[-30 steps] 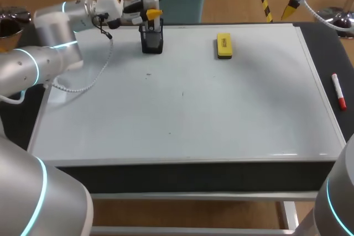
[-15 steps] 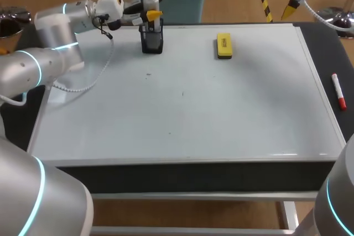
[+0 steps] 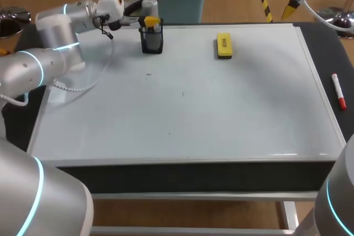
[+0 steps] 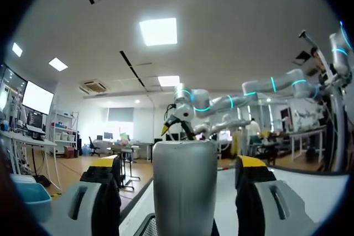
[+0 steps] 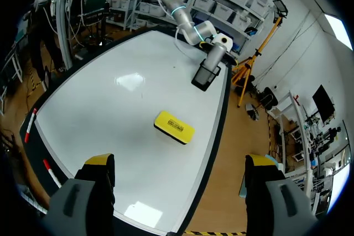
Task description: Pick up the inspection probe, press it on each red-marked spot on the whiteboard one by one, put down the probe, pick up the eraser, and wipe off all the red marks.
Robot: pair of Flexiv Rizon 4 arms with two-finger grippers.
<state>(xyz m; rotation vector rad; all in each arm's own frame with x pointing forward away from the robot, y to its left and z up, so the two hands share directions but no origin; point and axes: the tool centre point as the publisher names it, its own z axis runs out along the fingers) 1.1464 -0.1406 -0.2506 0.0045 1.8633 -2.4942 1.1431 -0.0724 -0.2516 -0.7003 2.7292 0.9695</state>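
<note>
Left wrist view: the probe (image 4: 184,192) is being straddled by the left gripper (image 4: 178,165), fingers apart with gaps either side, while standing in the holder (image 3: 151,42). If gripped off-centre, it risks being tipped, or the holder being dragged up too.

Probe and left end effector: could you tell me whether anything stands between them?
Nothing visible does: the probe stands in its holder between the open fingers of the left end effector, with a gap each side.

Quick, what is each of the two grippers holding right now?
Left gripper: open, straddling the probe without gripping it.
Right gripper: open, empty.
</note>
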